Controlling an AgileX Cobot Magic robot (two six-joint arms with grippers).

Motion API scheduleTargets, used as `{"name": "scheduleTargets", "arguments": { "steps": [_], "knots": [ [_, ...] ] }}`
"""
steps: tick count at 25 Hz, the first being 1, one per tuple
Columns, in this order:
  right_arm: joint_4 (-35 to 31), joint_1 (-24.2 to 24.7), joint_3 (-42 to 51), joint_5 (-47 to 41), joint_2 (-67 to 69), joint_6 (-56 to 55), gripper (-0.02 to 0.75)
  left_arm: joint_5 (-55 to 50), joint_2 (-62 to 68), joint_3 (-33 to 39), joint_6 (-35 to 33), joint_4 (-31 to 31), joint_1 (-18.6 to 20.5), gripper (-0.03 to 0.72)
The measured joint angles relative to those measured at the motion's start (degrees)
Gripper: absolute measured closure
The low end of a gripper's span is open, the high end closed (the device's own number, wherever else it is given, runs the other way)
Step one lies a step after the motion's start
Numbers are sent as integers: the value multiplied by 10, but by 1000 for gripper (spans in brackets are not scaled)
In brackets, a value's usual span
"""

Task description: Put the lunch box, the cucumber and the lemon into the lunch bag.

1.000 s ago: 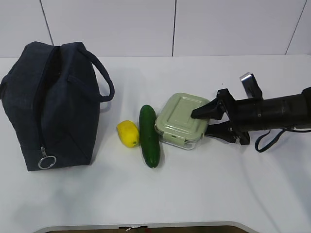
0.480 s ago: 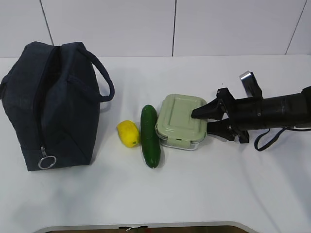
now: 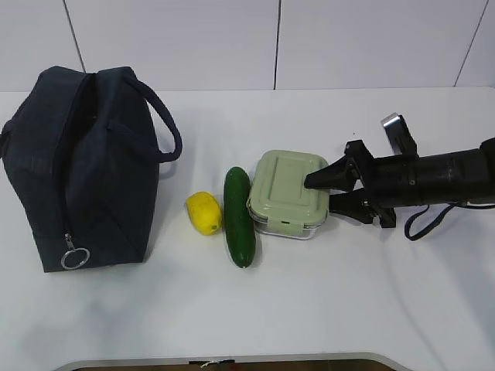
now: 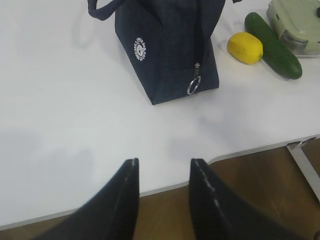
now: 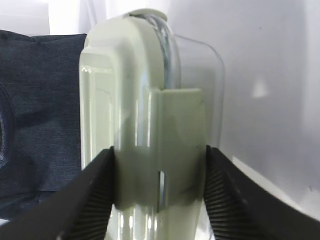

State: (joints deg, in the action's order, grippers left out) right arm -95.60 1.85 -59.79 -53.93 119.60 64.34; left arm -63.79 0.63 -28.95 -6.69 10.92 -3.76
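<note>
The lunch box, clear with a pale green lid, rests on the white table beside the cucumber and touches it. The lemon lies just left of the cucumber. The navy lunch bag stands at the left, zipper open, ring pull hanging at its near end. My right gripper reaches in from the right, jaws shut on the box's right end; the right wrist view shows both pads against the box. My left gripper is open and empty over the table's front edge, well short of the bag.
A white panelled wall stands behind the table. The table's front edge runs just ahead of the left fingertips, with brown floor below. The left wrist view also shows the lemon, cucumber and box at its top right.
The right gripper's jaws have narrowed on the lunch box. The box and the cucumber have shifted very slightly. The bag and the lemon have not moved.
</note>
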Motion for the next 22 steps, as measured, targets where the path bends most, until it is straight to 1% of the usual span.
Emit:
{"name": "scheduleTargets", "arguments": {
  "steps": [8, 22],
  "knots": [
    [-2, 0, 0, -2, 1, 1, 345, 0, 0, 0, 0, 0, 0, 449],
    [-1, 0, -2, -39, 4, 20, 348, 0, 0, 0, 0, 0, 0, 449]
  ]
}}
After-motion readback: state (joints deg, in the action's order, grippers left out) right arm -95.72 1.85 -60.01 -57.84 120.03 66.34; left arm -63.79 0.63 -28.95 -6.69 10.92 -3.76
